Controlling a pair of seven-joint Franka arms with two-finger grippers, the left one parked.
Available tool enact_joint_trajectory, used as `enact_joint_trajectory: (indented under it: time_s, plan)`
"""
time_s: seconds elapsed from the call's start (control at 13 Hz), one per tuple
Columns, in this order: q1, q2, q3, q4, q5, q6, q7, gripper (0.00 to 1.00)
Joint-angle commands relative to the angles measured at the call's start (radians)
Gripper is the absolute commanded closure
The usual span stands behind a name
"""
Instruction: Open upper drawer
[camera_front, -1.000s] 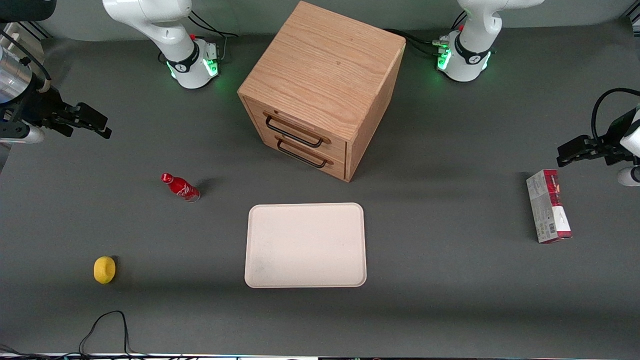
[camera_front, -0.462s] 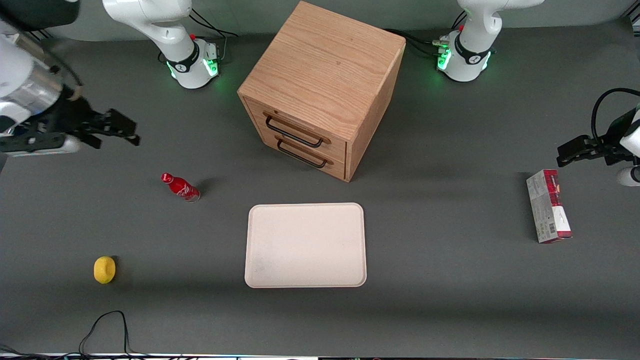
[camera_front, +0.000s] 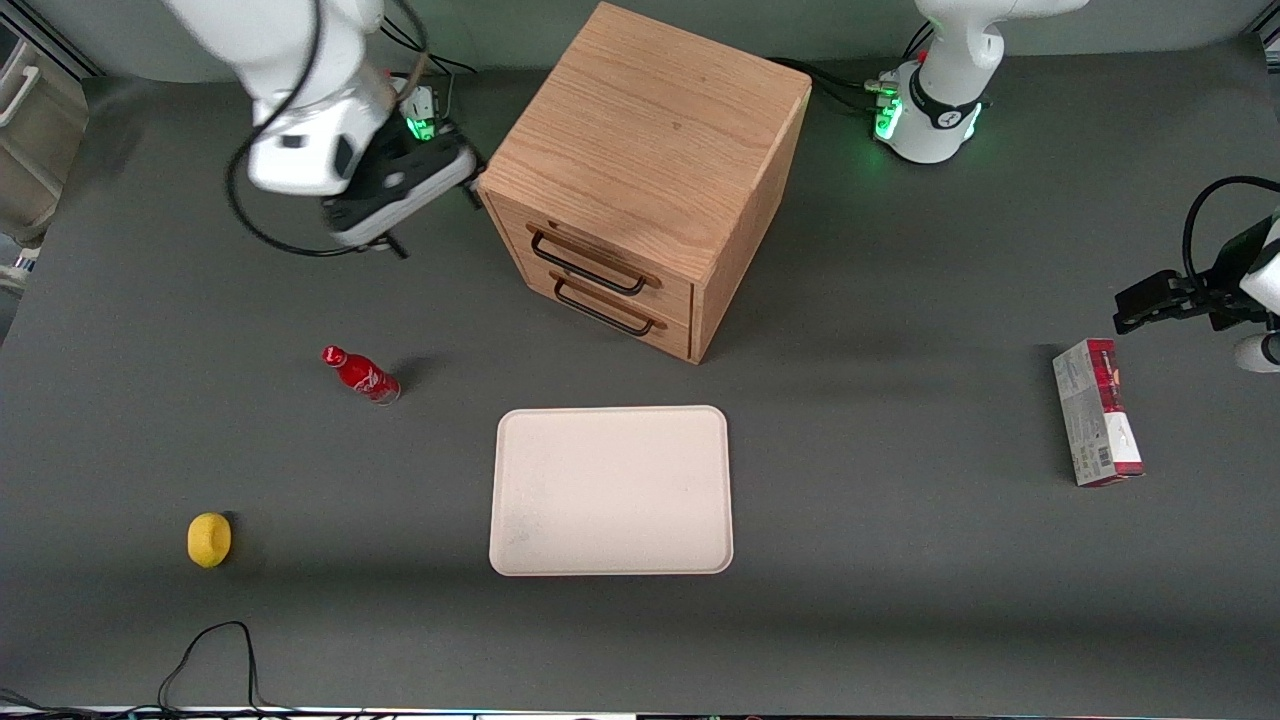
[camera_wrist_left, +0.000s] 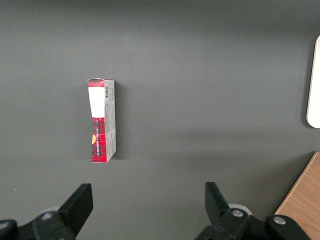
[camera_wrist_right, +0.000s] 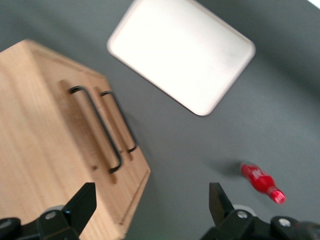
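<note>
The wooden cabinet (camera_front: 650, 130) stands in the middle of the table, away from the front camera. Its upper drawer (camera_front: 610, 252) is closed, with the black bar handle (camera_front: 585, 266) across its front. The bottom drawer's handle (camera_front: 603, 311) is just below. My right gripper (camera_front: 437, 220) hovers above the table beside the cabinet's corner on the working arm's side, clear of both handles. Its fingers are open and empty. In the right wrist view the gripper (camera_wrist_right: 150, 200) straddles the cabinet's edge, with the upper drawer's handle (camera_wrist_right: 97, 127) ahead of it.
A cream tray (camera_front: 610, 420) lies in front of the cabinet, nearer the camera. A red bottle (camera_front: 360, 373) and a yellow fruit (camera_front: 209, 539) lie toward the working arm's end. A red and grey box (camera_front: 1095, 412) lies toward the parked arm's end.
My right gripper has swung in from the working arm's edge of the table to the cabinet's corner, farther from the camera. The drawers and other objects have not moved.
</note>
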Motion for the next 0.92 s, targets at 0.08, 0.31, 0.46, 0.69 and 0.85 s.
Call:
enact_joint_trajectory:
  time_s: [0.08, 0.31, 0.46, 0.69, 0.85]
  plan:
    - [-0.003, 0.108, 0.078, 0.046, -0.013, -0.016, -0.058, 0.00]
    - [0.010, 0.225, 0.112, 0.038, -0.011, -0.013, -0.085, 0.00]
    - [0.013, 0.301, 0.124, 0.022, -0.022, 0.022, -0.098, 0.00]
    - [0.011, 0.315, 0.121, -0.061, -0.025, 0.128, -0.154, 0.00]
    - [0.010, 0.316, 0.120, -0.089, -0.025, 0.162, -0.159, 0.00]
